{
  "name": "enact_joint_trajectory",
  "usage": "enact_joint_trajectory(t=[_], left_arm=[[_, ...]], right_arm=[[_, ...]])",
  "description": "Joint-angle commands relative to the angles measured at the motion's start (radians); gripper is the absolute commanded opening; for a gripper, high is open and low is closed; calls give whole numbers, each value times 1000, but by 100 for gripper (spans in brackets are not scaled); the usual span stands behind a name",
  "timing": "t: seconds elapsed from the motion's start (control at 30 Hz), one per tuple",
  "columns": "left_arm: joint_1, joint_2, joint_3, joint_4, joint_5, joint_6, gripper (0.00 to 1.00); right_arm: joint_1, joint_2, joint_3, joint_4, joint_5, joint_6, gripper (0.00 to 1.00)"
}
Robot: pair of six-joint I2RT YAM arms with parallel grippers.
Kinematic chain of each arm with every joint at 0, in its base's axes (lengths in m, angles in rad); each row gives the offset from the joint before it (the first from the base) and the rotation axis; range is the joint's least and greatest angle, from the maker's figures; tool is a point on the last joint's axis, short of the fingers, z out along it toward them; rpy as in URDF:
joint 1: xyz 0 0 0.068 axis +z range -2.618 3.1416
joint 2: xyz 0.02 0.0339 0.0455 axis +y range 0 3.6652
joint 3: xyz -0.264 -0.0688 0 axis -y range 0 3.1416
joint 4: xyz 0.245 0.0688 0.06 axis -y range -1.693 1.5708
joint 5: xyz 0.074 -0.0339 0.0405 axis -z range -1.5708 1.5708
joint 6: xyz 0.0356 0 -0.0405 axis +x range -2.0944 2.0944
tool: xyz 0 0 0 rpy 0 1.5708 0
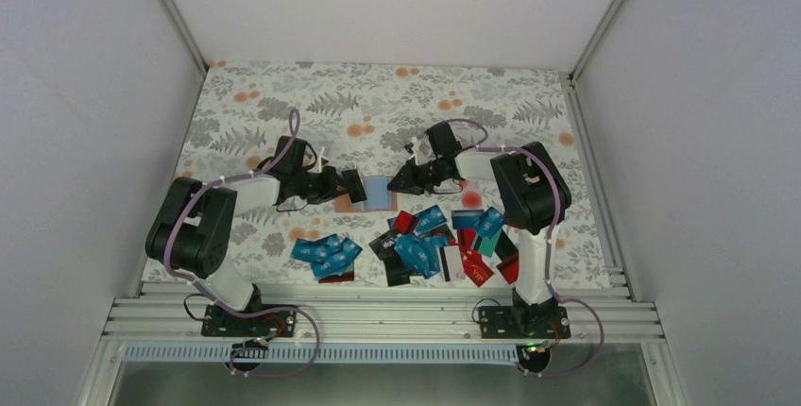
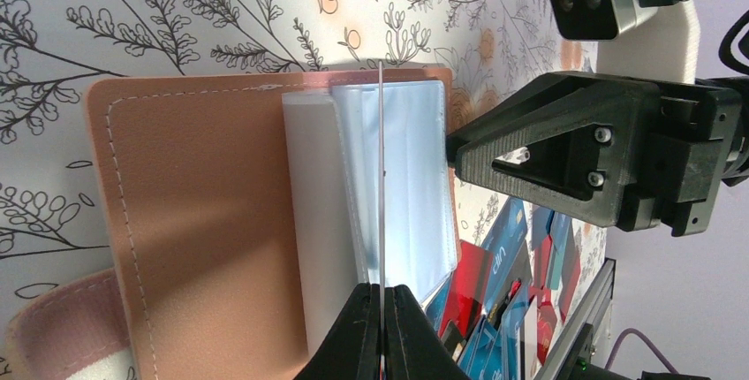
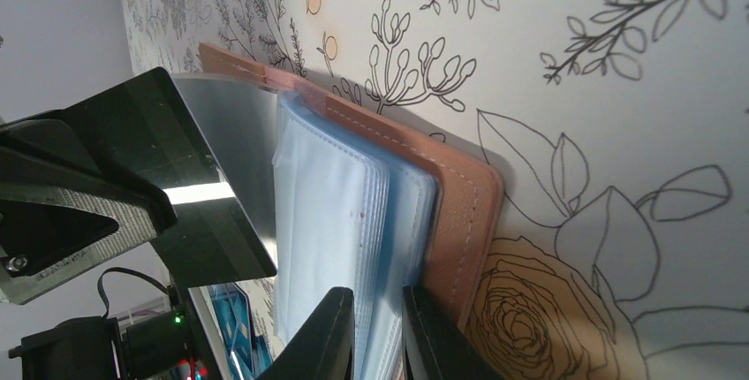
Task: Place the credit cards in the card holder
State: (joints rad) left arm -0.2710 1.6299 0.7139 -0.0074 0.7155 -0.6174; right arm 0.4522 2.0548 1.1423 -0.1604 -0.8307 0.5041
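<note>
The card holder (image 1: 378, 194) lies open on the floral cloth, tan-pink cover (image 2: 203, 212) down and clear sleeves up. My left gripper (image 2: 382, 290) is shut on a dark credit card (image 3: 216, 168), seen edge-on as a thin line (image 2: 382, 177) standing over the sleeves. From the opposite side, my right gripper (image 3: 377, 296) is part open around a stack of the holder's sleeves (image 3: 353, 203), with the cover (image 3: 459, 212) just outside its outer finger. Loose credit cards lie in two heaps: blue ones (image 1: 326, 257), and blue, red and black ones (image 1: 444, 241).
The two grippers face each other closely over the holder, left gripper (image 1: 357, 186) and right gripper (image 1: 395, 182). The aluminium rail (image 1: 378, 307) runs along the table's near edge, just in front of the card heaps. White walls enclose the table on three sides.
</note>
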Motion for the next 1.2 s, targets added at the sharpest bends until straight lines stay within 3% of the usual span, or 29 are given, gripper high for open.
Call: enact_joint_trajectory(t=[0.0,0.7,1.17], left_arm=[[3,17,-3,29,5,-1,2],[3,-17,-29,14,-38,-2,2],[-9,38,-15,66,15,-16,2]], right_arm=[[6,-1,-22,4,43,-10,16],[5,-12,-28,4,39,-10,16],[7,-10,-24,6,31,-7,16]])
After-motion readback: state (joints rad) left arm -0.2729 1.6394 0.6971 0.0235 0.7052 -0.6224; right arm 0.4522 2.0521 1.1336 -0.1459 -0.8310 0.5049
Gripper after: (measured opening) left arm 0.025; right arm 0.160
